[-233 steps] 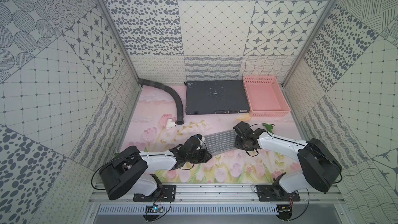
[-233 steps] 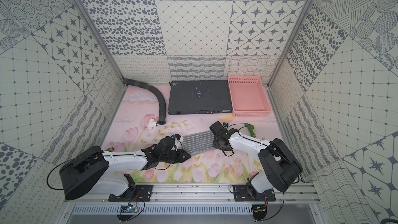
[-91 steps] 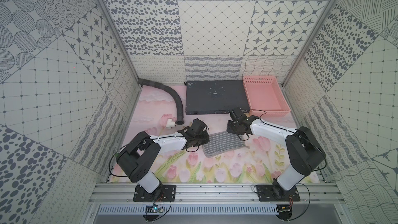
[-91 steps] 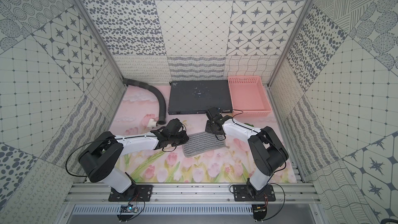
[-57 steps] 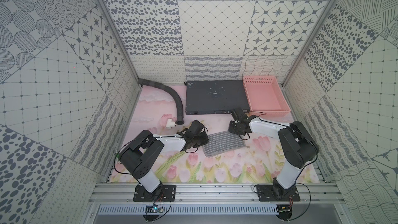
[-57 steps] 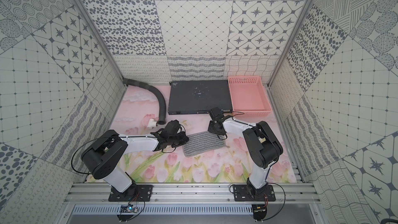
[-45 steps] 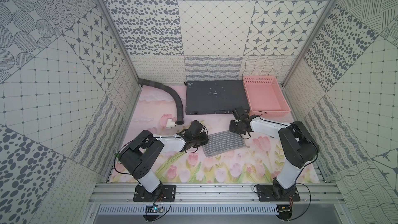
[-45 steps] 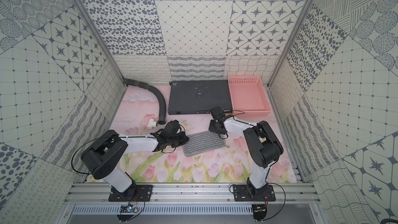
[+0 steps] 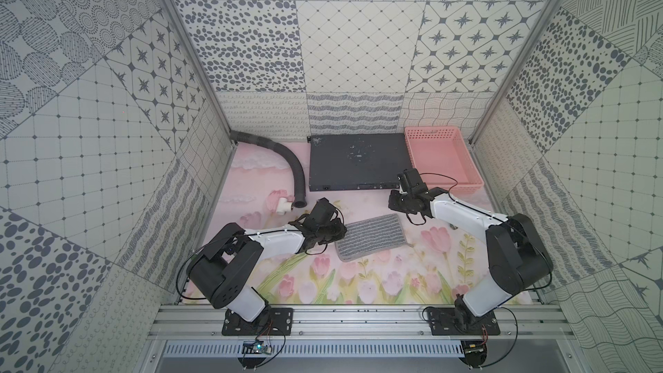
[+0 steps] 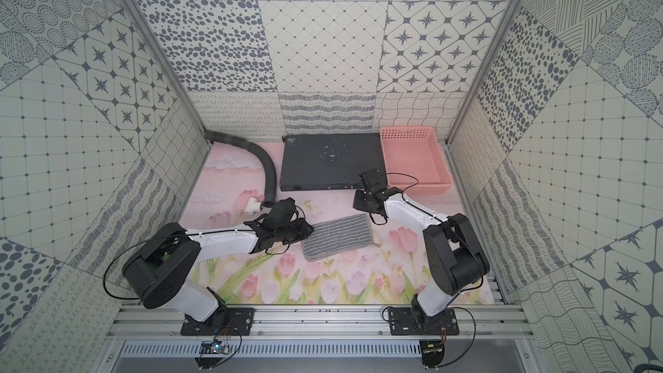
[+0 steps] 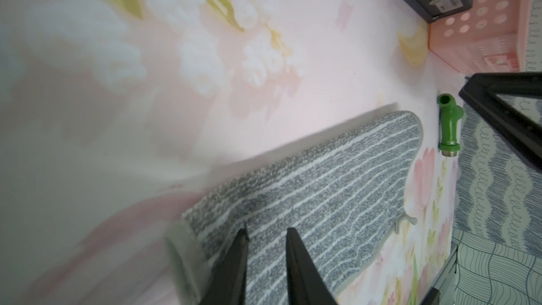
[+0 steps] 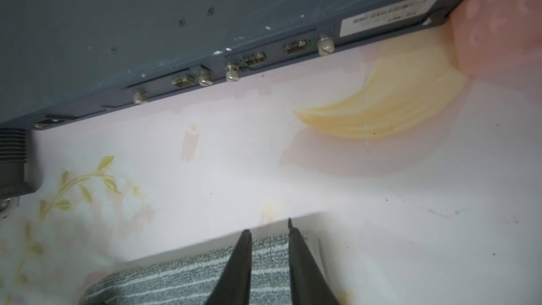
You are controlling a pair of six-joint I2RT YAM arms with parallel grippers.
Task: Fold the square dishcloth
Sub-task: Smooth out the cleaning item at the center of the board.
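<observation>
Likely releasing dishcloth (image 9: 373,236), lying doubled on table (image 9: 358,281) | left pincer (image 11: 267,230), right pincer (image 12: 269,225) both standing slightly apart, empty | should be rising straight up, not dragging fold

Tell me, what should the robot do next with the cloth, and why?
Probably lift both end effectors clear. The square dishcloth already lies folded into a rectangle, and the left end effector and right end effector stand slightly open at its edge, gripping nothing.
</observation>
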